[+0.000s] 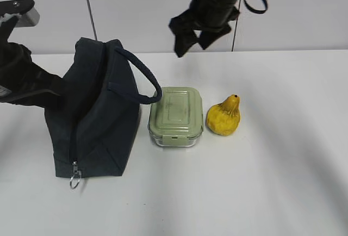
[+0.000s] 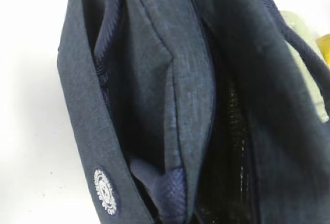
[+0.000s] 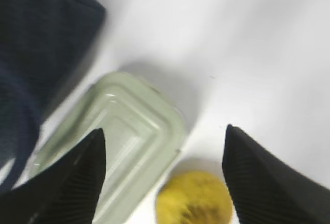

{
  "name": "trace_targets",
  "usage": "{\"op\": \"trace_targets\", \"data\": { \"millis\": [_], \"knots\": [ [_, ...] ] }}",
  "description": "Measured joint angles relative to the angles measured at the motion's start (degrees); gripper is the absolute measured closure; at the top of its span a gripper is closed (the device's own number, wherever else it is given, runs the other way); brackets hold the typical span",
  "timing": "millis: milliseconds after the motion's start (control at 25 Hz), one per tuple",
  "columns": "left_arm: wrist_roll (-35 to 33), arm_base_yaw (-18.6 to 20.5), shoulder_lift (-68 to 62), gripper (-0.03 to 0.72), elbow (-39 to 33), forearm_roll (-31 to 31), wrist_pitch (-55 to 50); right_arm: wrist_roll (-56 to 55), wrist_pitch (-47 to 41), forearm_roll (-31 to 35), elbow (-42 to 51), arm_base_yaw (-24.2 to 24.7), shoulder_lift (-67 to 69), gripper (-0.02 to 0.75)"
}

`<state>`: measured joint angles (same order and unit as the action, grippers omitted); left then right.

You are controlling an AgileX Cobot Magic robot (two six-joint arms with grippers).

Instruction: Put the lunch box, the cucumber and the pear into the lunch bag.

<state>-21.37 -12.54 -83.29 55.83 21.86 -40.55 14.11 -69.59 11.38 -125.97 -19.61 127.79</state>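
The navy lunch bag [image 1: 98, 122] stands at the left with its top gaping; the left wrist view looks into its dark inside [image 2: 227, 146]. The lunch box [image 1: 175, 113] with the sage-green lid sits just right of the bag. The yellow pear [image 1: 224, 117] stands upright right of the box. The cucumber is out of view. My left gripper [image 1: 46, 92] is pressed against the bag's left side, its fingers hidden. My right gripper [image 1: 193, 45] hangs open and empty high above the box; in its wrist view [image 3: 163, 129] the box [image 3: 124, 141] and pear [image 3: 196, 201] lie between the fingers.
The white table [image 1: 272, 192] carries the things. The bag's loop handle [image 1: 138, 73] arches toward the box, and the silver zip pull [image 1: 75, 180] hangs at the bag's front bottom corner. A wall stands behind the table.
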Motion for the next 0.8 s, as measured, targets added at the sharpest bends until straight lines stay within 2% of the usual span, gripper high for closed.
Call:
{"op": "trace_targets", "data": {
  "millis": [160,360,560,800],
  "knots": [
    [0.0,0.0,0.0,0.701,0.0,0.0,0.0,-3.5,-0.8,-2.4,1.1,3.5,-0.1,0.195],
    [0.0,0.0,0.0,0.701,0.0,0.0,0.0,-4.5,-0.8,-5.0,7.1,4.5,-0.4,0.196],
    [0.0,0.0,0.0,0.701,0.0,-0.1,0.0,-4.4,-0.8,-4.6,14.0,4.7,-0.4,0.198],
    [0.0,0.0,0.0,0.702,0.0,-0.2,0.0,-3.4,-0.8,-0.9,18.7,4.7,-0.5,0.216]
  ]
}}
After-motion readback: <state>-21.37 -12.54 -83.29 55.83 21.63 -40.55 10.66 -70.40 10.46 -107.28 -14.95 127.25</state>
